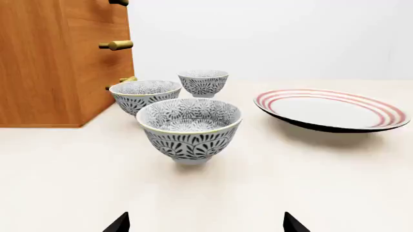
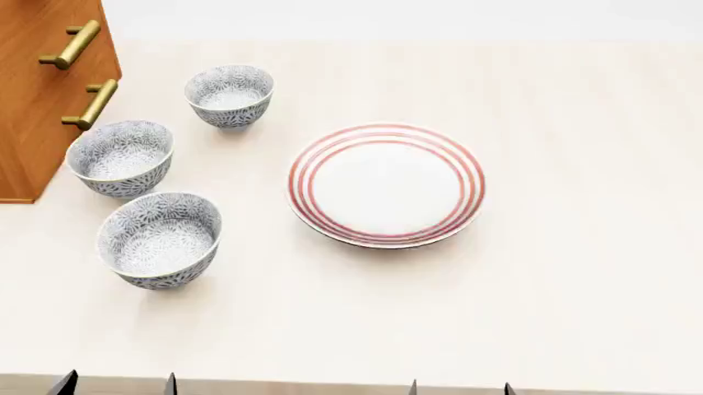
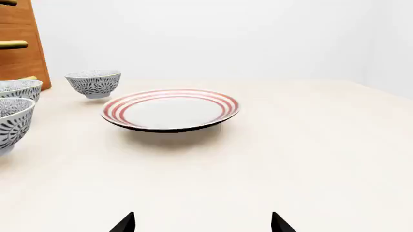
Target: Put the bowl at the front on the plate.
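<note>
Front bowl stands untouched on the pale surface (image 2: 571, 288), left of the plate.

The small, deep white bowl with grey-blue floral pattern (image 2: 160, 239) sits nearest the robot, upright, apart from the wide white plate with red rim rings (image 2: 386, 184). Two matching bowls (image 2: 121, 158) (image 2: 230, 96) stand behind it beside a wooden cabinet with brass handles (image 2: 39, 99). The left hand (image 1: 205, 223) and right hand (image 3: 202, 223) hover low at the near edge, both released and holding nothing.

White bowl (image 2: 160, 239) with dense grey-blue floral pattern, two other bowls (image 2: 121, 158) (image 2: 230, 96) of the same pattern, white plate (image 2: 386, 184) with thin red rings, pale cream counter (image 2: 571, 288), brown wooden cabinet (image 2: 33, 90) with brass handles (image 2: 90, 104)
</note>
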